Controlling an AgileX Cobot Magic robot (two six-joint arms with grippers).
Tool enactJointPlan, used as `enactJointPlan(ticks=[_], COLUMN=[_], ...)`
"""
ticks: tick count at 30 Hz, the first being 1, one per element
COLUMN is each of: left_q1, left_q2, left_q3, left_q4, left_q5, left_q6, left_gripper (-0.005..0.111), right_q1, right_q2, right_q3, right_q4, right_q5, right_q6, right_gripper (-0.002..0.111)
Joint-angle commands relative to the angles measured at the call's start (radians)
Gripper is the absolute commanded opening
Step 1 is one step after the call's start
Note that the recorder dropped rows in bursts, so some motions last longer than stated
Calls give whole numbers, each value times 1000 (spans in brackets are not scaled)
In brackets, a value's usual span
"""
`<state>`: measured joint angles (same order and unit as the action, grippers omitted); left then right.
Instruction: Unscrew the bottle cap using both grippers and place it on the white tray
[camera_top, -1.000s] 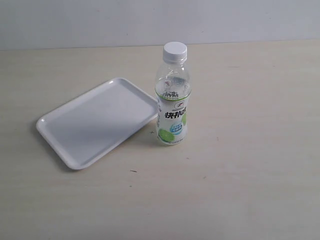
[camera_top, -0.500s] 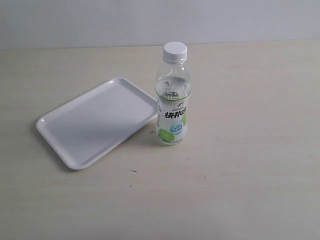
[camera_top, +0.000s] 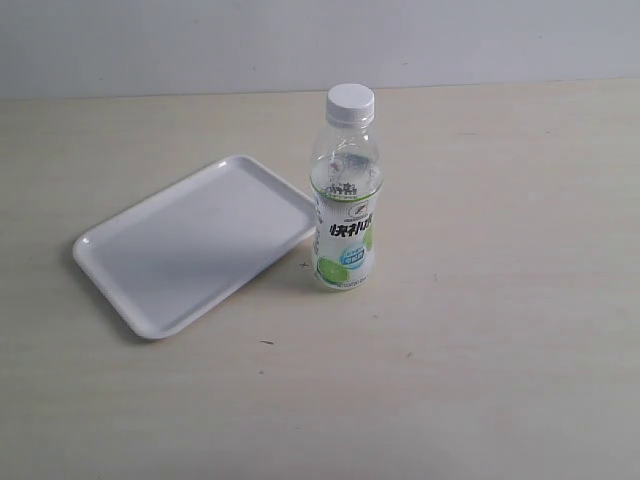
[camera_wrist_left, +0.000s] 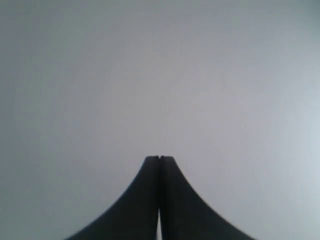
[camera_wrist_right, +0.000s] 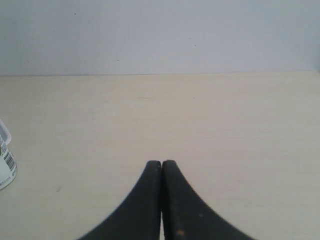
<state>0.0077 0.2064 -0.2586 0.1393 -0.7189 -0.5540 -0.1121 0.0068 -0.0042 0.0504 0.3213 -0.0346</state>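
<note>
The bottle (camera_top: 345, 200) stands upright near the middle of the table, clear plastic with a white-and-green lime label. Its white ribbed bottle cap (camera_top: 350, 103) sits screwed on top. The white tray (camera_top: 195, 243) lies flat just left of the bottle, its near corner almost touching the bottle's base. Neither arm shows in the exterior view. In the left wrist view my left gripper (camera_wrist_left: 159, 158) is shut, empty, facing a plain grey surface. My right gripper (camera_wrist_right: 161, 162) is shut and empty above the table; a sliver of the bottle (camera_wrist_right: 5, 167) shows at that view's edge.
The pale wooden table (camera_top: 500, 330) stretches around the bottle and tray. A light grey wall (camera_top: 320, 40) rises behind the table's far edge.
</note>
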Motion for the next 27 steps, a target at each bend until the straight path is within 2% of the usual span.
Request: enactJointPlan(ticks=[1,3,6,9,11,17,20,23,27], left_q1=[2,2,2,2,2,-11,-69,-159,-272], left_q2=[323,466,678,865,979,1295,1408,1502,1607], left_q3=[-200,-247,-274,-276,-276,-276,-276,-276,-280], left_q4=[189,328,624,881,969,990,978,890,724], left_q5=[39,45,17,-142,-258,-501,-502,-502,-502], left_q6=[-33,-144,-342,-428,-417,-172,16,242,385], left_gripper=[0,2,9,20,28,67,84,90,90], right_q1=[2,2,2,2,2,2,2,2,2], right_q2=[-7,-7,-7,-7,-7,-7,-7,-7,-7], right_q3=[4,4,4,4,4,4,4,4,4], right_q4=[-3,-5,-8,-5,-5,4,43,103,140], right_q5=[-24,-44,-130,-213,-234,-275,-285,-285,-285], right_q6=[-4,-18,-71,-69,-69,-66,-66,-66,-66], right_gripper=[0,0,0,0,0,0,0,0,0])
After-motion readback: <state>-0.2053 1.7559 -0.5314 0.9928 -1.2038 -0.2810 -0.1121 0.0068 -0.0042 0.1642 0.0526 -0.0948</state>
